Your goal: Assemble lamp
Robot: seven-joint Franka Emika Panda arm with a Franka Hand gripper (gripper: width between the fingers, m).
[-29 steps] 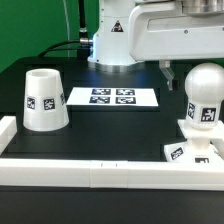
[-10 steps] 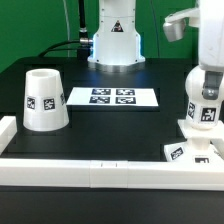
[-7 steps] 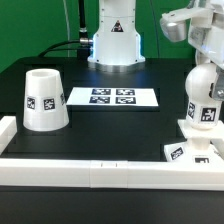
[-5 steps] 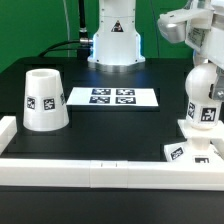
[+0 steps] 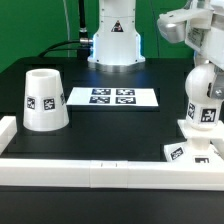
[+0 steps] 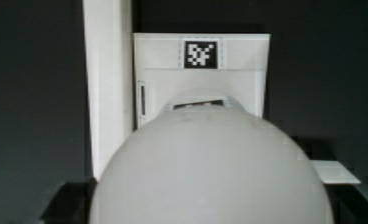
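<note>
The white round-topped bulb stands upright on the square base at the exterior view's right. My gripper is down over the bulb's top, with its fingers against the bulb's sides, shut on it. In the wrist view the bulb's dome fills the frame between the fingers. The tagged base lies beyond it. The tapered shade stands alone, mouth up, at the exterior view's left.
The marker board lies flat mid-table in front of the robot's pedestal. A long white rail runs along the near edge and also shows in the wrist view. A green wall stands behind.
My gripper turned a long way and closed round the bulb's top. The bulb, base and shade stay in place.
</note>
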